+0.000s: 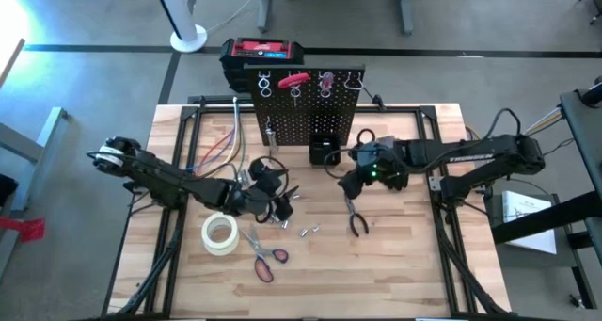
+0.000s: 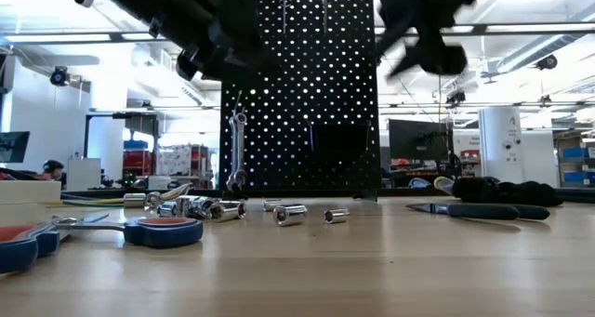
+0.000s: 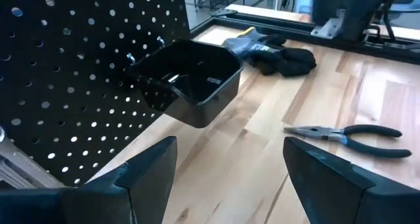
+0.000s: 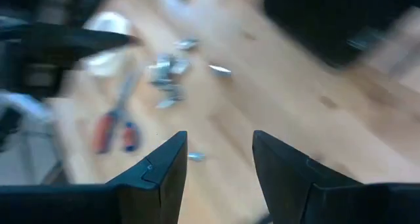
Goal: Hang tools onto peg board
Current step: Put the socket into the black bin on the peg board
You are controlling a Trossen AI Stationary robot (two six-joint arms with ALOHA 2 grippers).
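The black peg board [image 1: 306, 104] stands upright at the table's far middle, with a red clamp-like tool [image 1: 293, 79] hung at its top and a small black bin [image 3: 190, 79] on its face. Black-handled pliers [image 1: 357, 217] lie flat on the table, also in the left wrist view [image 3: 348, 133]. Red-handled scissors [image 1: 263, 260] and small silver sockets [image 1: 308, 230] lie near the front. My left gripper [image 3: 230, 178] is open and empty, raised above the table left of the bin [image 1: 280, 191]. My right gripper [image 4: 220, 165] is open and empty, raised above the table's middle near the pliers [image 1: 350, 182].
A white tape roll [image 1: 220, 234] lies at the front left. A black glove [image 3: 275, 53] lies right of the board. A red-and-black toolbox [image 1: 261, 53] stands behind the board. A silver wrench [image 2: 239, 150] hangs on the board's left side. Bare wood shows at the front right.
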